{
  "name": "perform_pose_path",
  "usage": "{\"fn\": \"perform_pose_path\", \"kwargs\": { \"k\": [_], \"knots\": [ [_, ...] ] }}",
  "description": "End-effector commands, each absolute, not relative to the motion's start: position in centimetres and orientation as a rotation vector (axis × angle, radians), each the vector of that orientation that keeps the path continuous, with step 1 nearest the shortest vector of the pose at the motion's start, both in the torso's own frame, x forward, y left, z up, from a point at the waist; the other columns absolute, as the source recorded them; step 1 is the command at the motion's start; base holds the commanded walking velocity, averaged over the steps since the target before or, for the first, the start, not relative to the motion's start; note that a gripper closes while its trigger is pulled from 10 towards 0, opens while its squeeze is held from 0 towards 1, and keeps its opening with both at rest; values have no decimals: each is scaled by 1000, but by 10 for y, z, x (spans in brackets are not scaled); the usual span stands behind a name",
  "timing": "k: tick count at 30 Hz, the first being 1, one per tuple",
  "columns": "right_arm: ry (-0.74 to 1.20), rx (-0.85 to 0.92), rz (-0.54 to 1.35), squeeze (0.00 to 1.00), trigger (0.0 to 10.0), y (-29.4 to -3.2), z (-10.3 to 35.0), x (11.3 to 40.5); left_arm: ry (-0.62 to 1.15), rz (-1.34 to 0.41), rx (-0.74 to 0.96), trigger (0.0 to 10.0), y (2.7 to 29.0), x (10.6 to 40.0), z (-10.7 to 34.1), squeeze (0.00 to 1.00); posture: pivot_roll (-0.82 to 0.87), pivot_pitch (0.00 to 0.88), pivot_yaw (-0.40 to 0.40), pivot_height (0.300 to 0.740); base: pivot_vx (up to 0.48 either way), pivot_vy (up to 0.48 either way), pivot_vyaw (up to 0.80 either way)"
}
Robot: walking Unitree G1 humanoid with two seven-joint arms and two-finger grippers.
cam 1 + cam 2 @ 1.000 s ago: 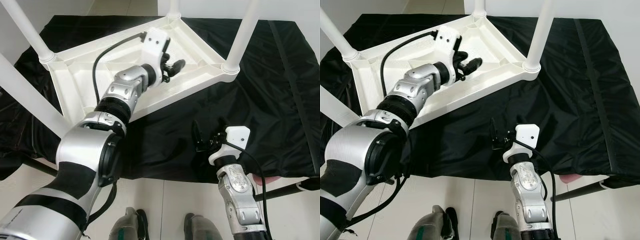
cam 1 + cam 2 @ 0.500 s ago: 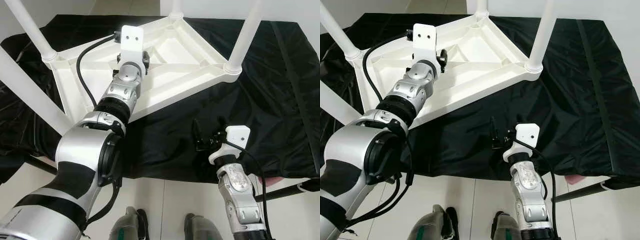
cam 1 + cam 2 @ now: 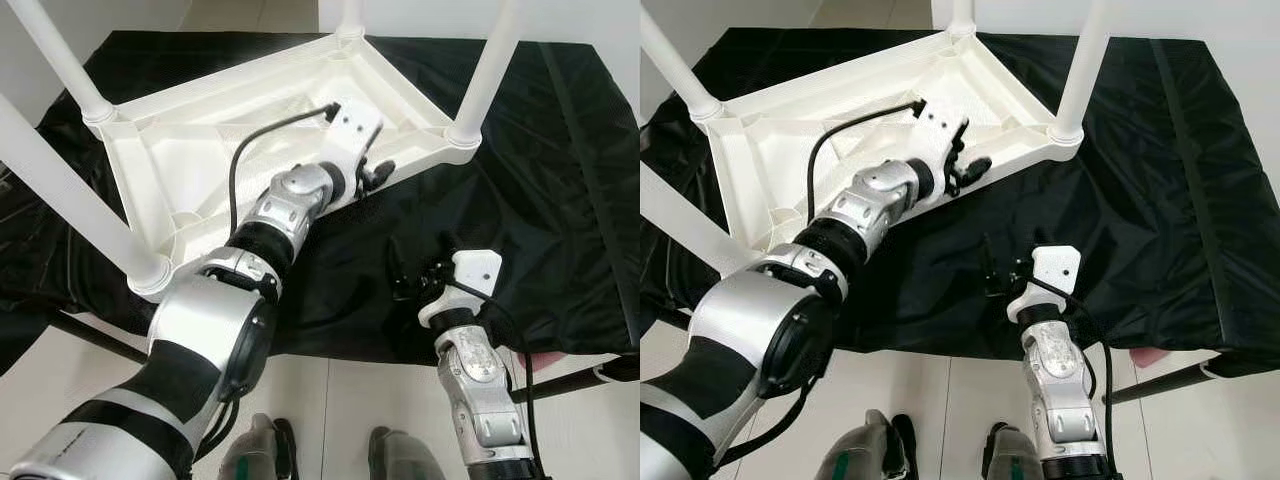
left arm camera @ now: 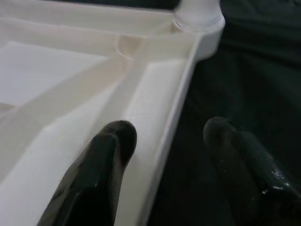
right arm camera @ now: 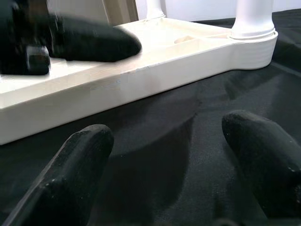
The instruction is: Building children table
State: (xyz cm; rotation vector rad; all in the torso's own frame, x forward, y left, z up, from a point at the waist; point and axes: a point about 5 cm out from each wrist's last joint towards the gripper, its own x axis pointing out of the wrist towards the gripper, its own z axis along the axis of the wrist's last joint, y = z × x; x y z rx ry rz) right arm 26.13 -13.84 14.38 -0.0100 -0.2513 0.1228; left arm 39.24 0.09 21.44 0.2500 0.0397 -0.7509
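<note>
A white plastic children's table [image 3: 200,150] lies upside down on a black cloth [image 3: 560,200], its round legs [image 3: 490,70] pointing up. My left gripper [image 3: 375,175] is open at the table's near right rim [image 4: 183,94]. One of its fingers [image 4: 113,141] hangs over the white underside and the other over the cloth, with nothing gripped. My right gripper [image 3: 418,270] is open just above the cloth, a short way in front of that rim [image 5: 141,80], and holds nothing.
The cloth-covered surface ends close to my body, with pale floor tiles [image 3: 330,400] and my feet [image 3: 265,450] below. A black rod [image 3: 580,375] and a pink object [image 3: 545,360] sit under the right front edge. Tall legs [image 3: 70,190] stand at the table's left.
My left gripper has swung from the middle of the table's underside over to its near right rim, and the wrist has turned. The right arm has stayed put.
</note>
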Motion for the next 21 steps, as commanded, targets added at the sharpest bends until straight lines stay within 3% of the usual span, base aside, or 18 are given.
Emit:
{"fn": "perform_pose_path", "kwargs": {
  "k": [1,21],
  "knots": [
    [-238,-6,128,0,10000,-136,140,260,120,-746,297,10000,5,390,195,0,-78,152,101,740,0,0,0],
    [-236,-2,121,0,10000,-136,140,257,266,-569,324,10000,24,393,172,0,-87,163,106,740,0,0,0]
  ]
}}
